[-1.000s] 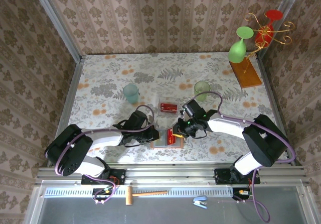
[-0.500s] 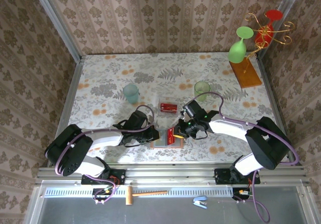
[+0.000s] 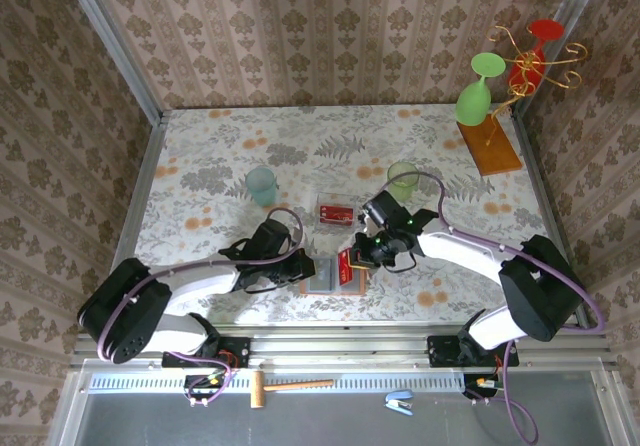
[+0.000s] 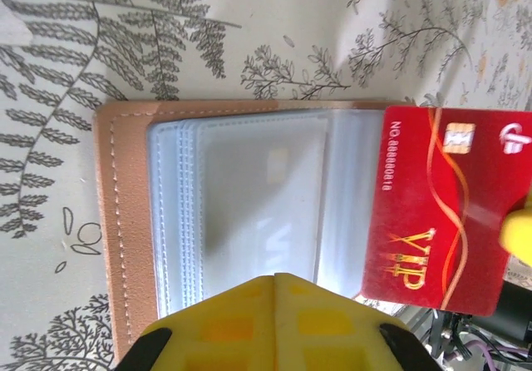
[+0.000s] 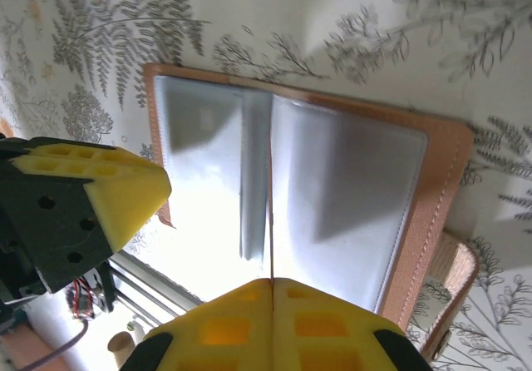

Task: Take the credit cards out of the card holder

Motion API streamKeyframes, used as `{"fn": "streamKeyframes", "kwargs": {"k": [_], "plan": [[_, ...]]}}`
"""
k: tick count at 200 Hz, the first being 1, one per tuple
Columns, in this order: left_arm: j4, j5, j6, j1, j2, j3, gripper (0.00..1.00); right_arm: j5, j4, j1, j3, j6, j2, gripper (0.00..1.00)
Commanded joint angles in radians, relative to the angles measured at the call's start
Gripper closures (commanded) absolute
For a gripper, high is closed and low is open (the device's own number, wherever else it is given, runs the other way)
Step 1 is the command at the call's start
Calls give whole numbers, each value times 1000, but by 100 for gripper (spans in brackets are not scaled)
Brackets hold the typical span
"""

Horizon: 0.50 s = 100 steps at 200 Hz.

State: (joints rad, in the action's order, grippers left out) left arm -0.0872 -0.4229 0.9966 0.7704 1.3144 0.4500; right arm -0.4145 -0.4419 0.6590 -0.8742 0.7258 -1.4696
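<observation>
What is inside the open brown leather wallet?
Stacked cloudy plastic sleeves in the tan leather wallet; the front one shows no red card. The sleeves behind it are covered. The red VIP card is outside, pinched by the right gripper.

The left hand [image 4: 275,292], its yellow fingers [image 4: 216,329] pressed together, covers the near edge of the card holder [image 4: 125,221] in the left wrist view. The frame's right edge clips the yellow fingertip [image 4: 519,236] pinching the red card [image 4: 432,213]. From the right wrist, the right hand [image 5: 272,286] hides the holder's lower rim. The card is a thin edge-on line, its face unreadable, and glare washes out the pockets. From above, the small clear box [image 3: 336,211] can be seen to hold a red card.
</observation>
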Motion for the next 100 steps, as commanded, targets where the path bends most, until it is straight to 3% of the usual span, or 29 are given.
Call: {"fn": "streamKeyframes", "kwargs": {"k": [1,100], "plan": [[56,22,-23,-11,-43,0,92,58,-165,4,-95,-209,-2,100],[123,61,-16,-45,-211,-73,91,238,-553,2,-535,-1031,-256,100]]}}
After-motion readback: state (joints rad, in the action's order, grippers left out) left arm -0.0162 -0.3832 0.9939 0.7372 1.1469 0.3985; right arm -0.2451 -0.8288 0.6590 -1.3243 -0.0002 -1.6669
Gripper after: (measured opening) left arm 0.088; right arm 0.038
